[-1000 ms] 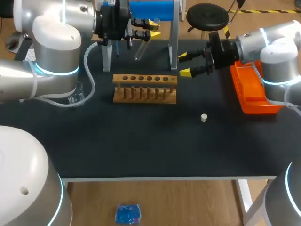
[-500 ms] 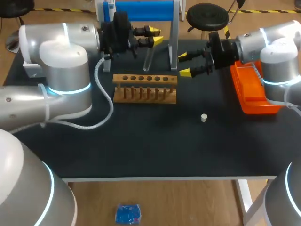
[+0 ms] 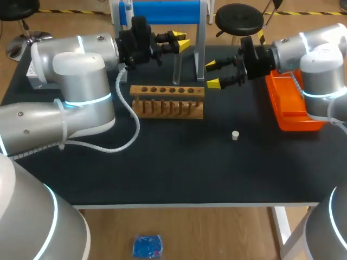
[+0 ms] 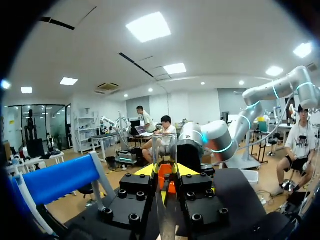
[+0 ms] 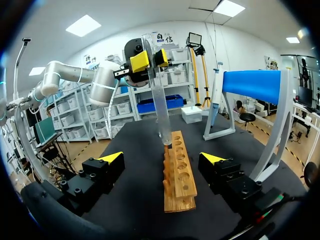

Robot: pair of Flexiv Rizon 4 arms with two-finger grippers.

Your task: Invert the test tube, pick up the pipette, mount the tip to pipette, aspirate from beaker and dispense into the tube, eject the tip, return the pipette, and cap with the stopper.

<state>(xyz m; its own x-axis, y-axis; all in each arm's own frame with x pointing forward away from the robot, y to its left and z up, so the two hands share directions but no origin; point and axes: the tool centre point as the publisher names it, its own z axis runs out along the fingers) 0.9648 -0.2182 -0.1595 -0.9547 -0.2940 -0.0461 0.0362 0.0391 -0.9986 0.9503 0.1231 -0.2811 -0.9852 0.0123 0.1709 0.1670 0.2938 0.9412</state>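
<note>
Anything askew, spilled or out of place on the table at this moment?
Nothing stands out. The test tube hangs roughly upright in the left gripper over the wooden rack, the stopper lies alone on the table, and no spill shows.

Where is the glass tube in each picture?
Head view: test tube upright in the left hand, by the wooden rack.
Left wrist view: test tube between its own fingers.
Right wrist view: test tube upright just above the wooden rack.
Shared landmark: the blue bar.

left pincer clamped, right pincer spread
</note>
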